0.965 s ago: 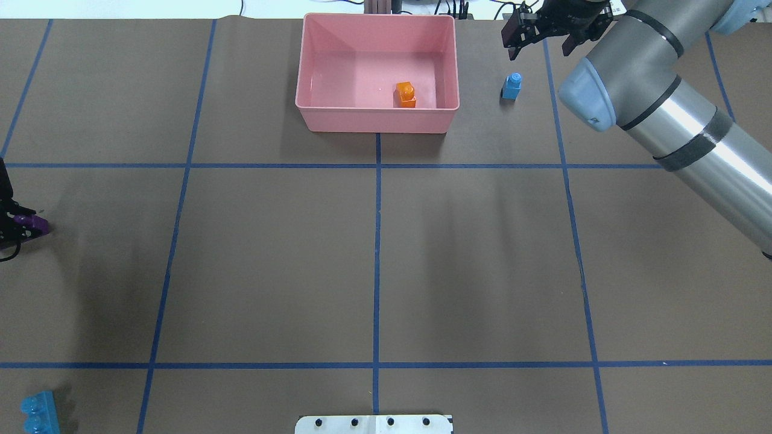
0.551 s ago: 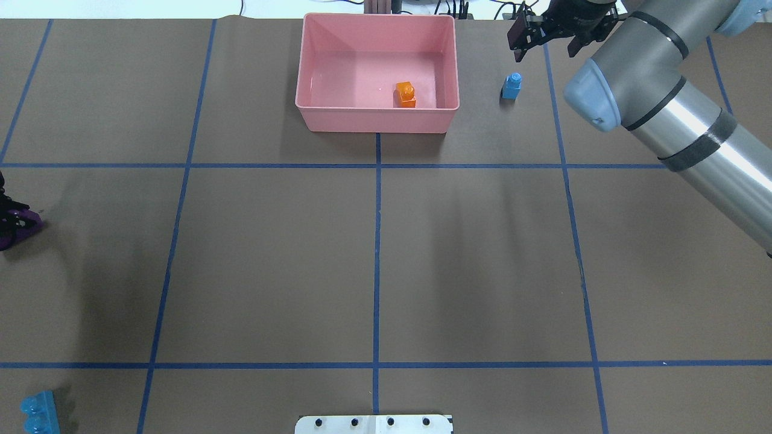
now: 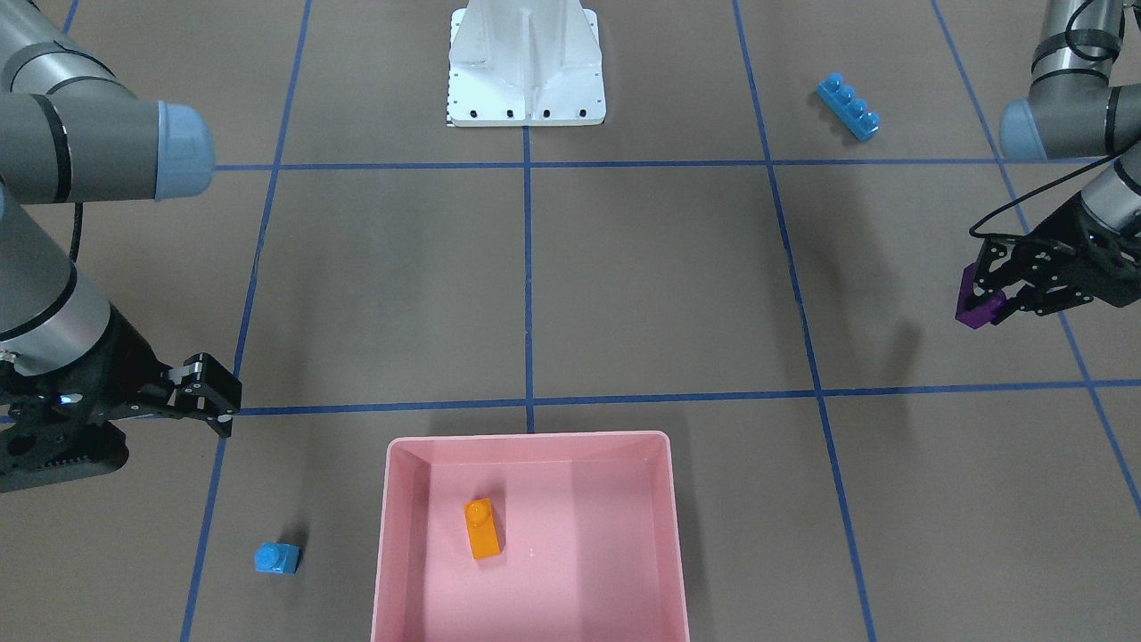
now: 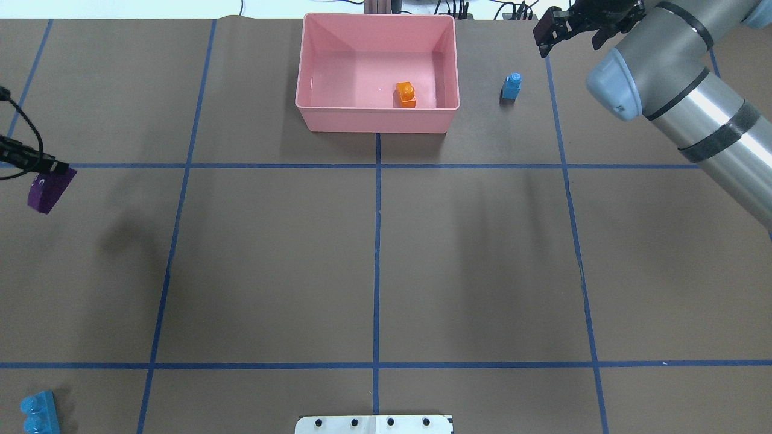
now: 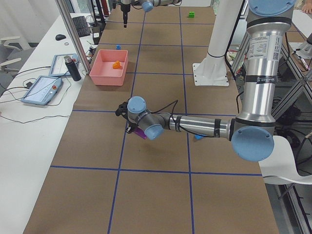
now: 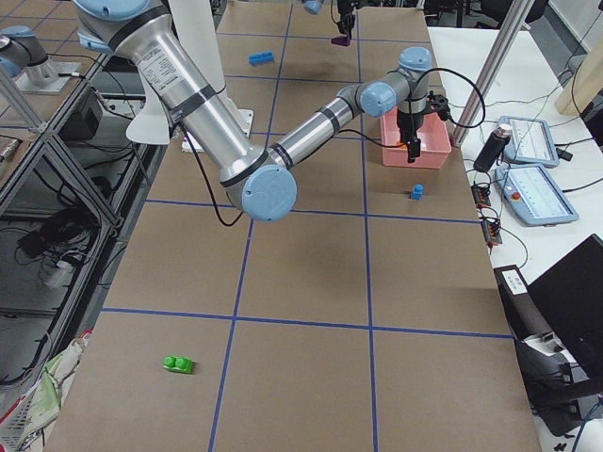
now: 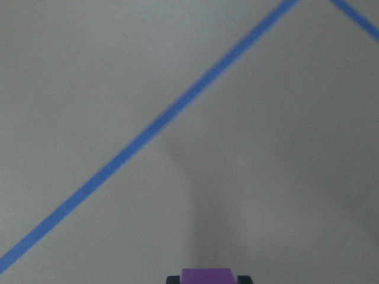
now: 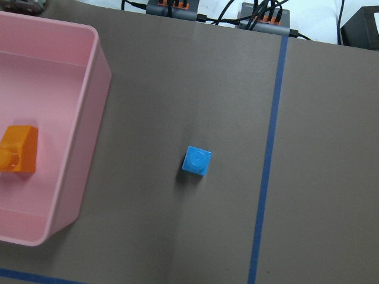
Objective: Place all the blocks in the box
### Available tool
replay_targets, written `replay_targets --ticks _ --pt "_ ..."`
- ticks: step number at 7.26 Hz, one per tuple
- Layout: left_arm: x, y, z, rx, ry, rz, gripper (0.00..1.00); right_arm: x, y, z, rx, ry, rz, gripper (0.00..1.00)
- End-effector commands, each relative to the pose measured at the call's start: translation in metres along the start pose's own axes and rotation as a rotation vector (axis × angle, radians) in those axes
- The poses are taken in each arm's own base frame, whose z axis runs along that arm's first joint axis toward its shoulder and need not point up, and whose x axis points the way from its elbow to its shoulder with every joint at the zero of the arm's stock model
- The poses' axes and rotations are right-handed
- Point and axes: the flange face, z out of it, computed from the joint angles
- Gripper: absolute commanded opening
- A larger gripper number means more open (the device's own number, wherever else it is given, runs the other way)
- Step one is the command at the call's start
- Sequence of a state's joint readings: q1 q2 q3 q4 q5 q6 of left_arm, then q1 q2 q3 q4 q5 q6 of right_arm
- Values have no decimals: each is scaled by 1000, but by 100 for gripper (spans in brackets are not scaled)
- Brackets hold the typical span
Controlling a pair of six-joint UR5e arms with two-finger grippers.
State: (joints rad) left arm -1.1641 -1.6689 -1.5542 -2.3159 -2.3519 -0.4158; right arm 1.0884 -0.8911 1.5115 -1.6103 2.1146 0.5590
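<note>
Over the brown-papered table [image 4: 271,259] the purple block [image 3: 972,316] is held clear of the surface, pinched by the left gripper [image 3: 985,301] on a low, outstretched arm at the left edge, while the right gripper [image 4: 570,41] is poised spread and empty beyond the tiny blue block [image 4: 512,86] beside the box [image 4: 374,119].
</note>
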Motion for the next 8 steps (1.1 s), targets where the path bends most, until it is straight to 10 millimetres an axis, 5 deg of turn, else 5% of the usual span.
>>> replay_targets --ticks 1,2,4,5,6,8 --pt "66 -111 -29 66 68 -217 0 28 -8 18 -36 23 -18 100" --pt "102 -162 -39 76 77 -262 0 35 -14 33 -26 18 -26 100" --pt "199 -297 -64 42 59 -356 0 56 -25 72 -8 3 -38 100" --pt "233 -352 -56 26 35 -397 0 57 -27 77 -15 8 -33 100" --pt "272 -392 -27 32 -23 -448 0 56 -29 78 -18 9 -28 100" --pt "303 -418 37 34 -160 -502 0 52 -45 91 -45 23 -13 100"
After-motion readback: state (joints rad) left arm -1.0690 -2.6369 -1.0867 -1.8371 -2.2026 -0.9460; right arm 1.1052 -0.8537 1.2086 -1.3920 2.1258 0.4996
